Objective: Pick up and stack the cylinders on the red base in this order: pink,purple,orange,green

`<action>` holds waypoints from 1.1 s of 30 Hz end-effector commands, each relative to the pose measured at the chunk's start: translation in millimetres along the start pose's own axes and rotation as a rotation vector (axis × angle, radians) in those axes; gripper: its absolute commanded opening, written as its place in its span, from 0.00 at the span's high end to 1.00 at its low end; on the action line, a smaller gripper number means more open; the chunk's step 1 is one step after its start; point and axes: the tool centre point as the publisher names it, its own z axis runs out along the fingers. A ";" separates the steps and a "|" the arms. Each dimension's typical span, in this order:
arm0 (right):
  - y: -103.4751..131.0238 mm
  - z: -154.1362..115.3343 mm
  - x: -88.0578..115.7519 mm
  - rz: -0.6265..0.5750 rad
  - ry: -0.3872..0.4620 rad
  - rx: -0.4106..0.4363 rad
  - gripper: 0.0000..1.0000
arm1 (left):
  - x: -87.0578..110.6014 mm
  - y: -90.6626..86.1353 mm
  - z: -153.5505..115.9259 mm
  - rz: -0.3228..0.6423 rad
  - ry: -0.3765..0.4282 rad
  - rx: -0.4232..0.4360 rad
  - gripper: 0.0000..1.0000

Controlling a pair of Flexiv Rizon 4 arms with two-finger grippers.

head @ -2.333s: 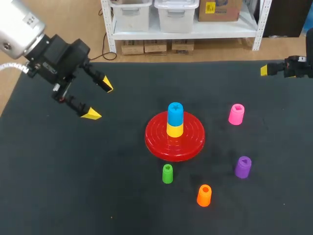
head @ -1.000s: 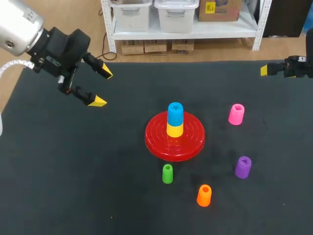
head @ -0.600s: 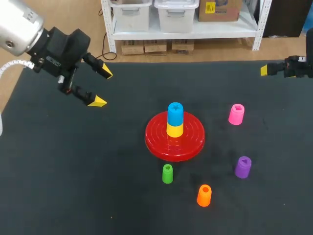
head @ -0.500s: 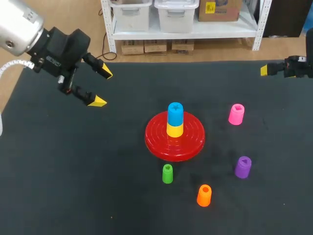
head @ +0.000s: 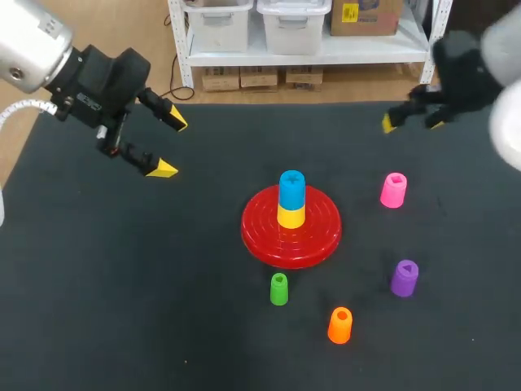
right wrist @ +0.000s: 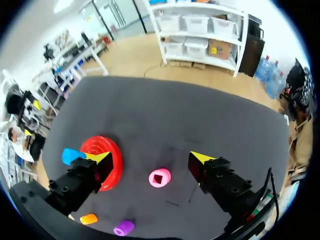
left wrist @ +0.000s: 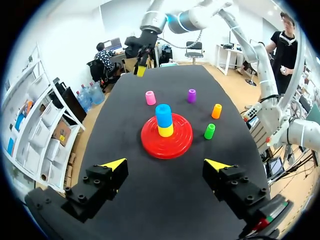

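Observation:
The red base [head: 259, 236] sits mid-table with a blue cylinder [head: 291, 187] stacked on a yellow one [head: 291, 217]. To its right stands the pink cylinder [head: 393, 190]. The purple [head: 404, 278], orange [head: 339, 325] and green [head: 278, 289] cylinders stand in front. My right gripper [head: 411, 123] hovers open behind the pink cylinder, holding nothing. In the right wrist view the pink cylinder [right wrist: 159, 177] lies below the gap of the open right gripper [right wrist: 150, 158]. My left gripper [head: 170, 147] hangs open and empty at the far left; its wrist view shows the left gripper [left wrist: 165, 164] facing the base [left wrist: 149, 145].
The pink, purple, orange and green cylinders stand apart from each other on the black mat [head: 163, 309]. The mat's left half and front left hold nothing else. A shelf stands beyond the table's back edge.
My right arm has swung in from the far right edge to above the table behind the pink cylinder. The left arm has kept still over the last second.

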 end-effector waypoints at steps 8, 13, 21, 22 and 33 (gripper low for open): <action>6.6 37.4 17.4 -0.068 0.259 0.195 0.00 | 0.3 1.0 0.0 0.001 0.000 0.002 0.00; -5.2 37.8 37.7 -0.049 0.312 0.245 0.00 | 0.3 1.0 0.0 0.001 0.000 0.002 0.00; -13.1 49.3 55.2 -0.001 0.354 0.238 0.00 | 0.3 1.0 0.0 0.001 0.000 0.002 0.00; -13.2 50.8 55.9 0.011 0.353 0.227 0.00 | 0.3 1.0 0.0 0.001 0.000 0.002 0.00; -15.9 59.1 73.2 0.013 0.392 0.231 0.00 | 0.3 1.0 0.0 0.001 0.000 0.002 0.00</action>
